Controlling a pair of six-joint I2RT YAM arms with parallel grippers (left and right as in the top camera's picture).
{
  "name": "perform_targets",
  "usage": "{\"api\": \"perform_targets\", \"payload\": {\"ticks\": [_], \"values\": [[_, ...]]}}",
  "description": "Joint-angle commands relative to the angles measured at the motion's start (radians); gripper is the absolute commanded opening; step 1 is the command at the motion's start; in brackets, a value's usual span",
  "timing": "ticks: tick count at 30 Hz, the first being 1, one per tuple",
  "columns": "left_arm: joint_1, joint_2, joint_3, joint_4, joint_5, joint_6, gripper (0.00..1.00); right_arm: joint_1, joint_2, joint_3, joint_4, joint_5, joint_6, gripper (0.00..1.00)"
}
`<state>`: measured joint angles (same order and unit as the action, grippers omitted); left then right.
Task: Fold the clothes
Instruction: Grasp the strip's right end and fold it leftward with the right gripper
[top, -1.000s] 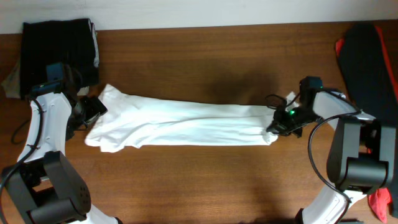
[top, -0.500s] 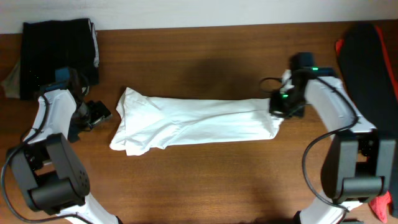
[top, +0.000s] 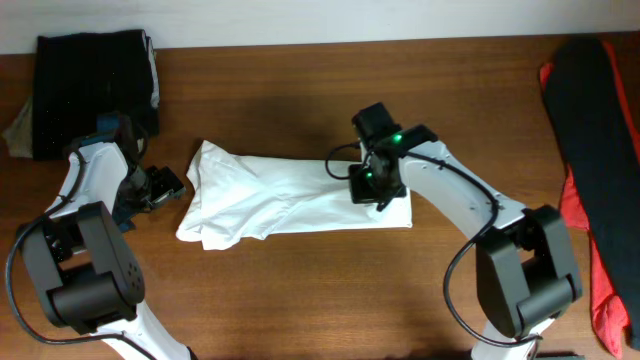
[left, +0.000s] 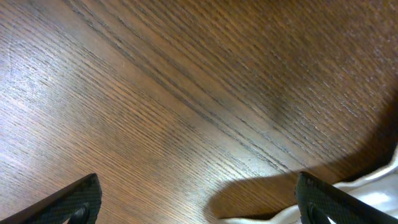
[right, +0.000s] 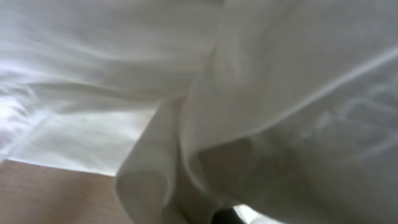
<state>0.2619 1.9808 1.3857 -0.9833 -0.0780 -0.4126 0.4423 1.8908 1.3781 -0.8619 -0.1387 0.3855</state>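
The white garment (top: 270, 198) lies wrinkled across the middle of the wooden table. Its right end is lifted and doubled over to the left. My right gripper (top: 366, 184) is shut on that right end and holds it above the garment's right part. White cloth (right: 249, 93) fills the right wrist view, draped over the fingers. My left gripper (top: 172, 186) is open and empty just left of the garment's left edge. In the left wrist view its two fingertips (left: 199, 202) frame bare wood, with the garment's edge (left: 373, 183) at the lower right.
A folded black garment (top: 95, 85) lies at the back left corner. A black and red pile of clothes (top: 590, 120) runs along the right edge. The table (top: 300, 290) is dark brown wood.
My right gripper has carried the garment's right end far to the left, folding it over the right part. The garment has slid right, and my left gripper has stayed open.
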Motion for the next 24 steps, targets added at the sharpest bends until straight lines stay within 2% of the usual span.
{"api": "perform_targets", "payload": {"ticks": [1, 3, 10, 13, 17, 18, 19, 24], "values": [[-0.004, 0.011, 0.002, -0.001, 0.011, -0.002, 0.99, 0.039, 0.014, 0.014, 0.030, -0.012, 0.047, 0.04], [-0.005, 0.011, 0.002, -0.001, 0.011, -0.003, 0.99, 0.054, 0.016, 0.014, 0.048, -0.011, 0.103, 0.04], [-0.005, 0.012, 0.002, -0.001, 0.011, -0.003, 0.99, 0.103, 0.032, 0.013, 0.114, -0.010, 0.155, 0.06], [-0.005, 0.012, 0.002, -0.002, 0.011, -0.002, 0.99, 0.129, 0.052, 0.013, 0.138, -0.010, 0.155, 0.25], [-0.005, 0.012, 0.002, -0.002, 0.011, -0.002, 0.99, 0.145, 0.057, 0.013, 0.142, -0.011, 0.154, 0.30], [-0.005, 0.012, 0.002, -0.002, 0.011, -0.002, 0.99, 0.145, 0.057, 0.014, 0.142, -0.009, 0.150, 0.39], [-0.005, 0.012, 0.002, -0.002, 0.011, -0.002, 0.99, 0.138, 0.055, 0.024, 0.132, -0.007, 0.136, 0.54], [-0.005, 0.012, 0.002, -0.002, 0.011, -0.002, 0.99, 0.042, 0.055, 0.217, -0.077, 0.000, 0.048, 0.75]]}}
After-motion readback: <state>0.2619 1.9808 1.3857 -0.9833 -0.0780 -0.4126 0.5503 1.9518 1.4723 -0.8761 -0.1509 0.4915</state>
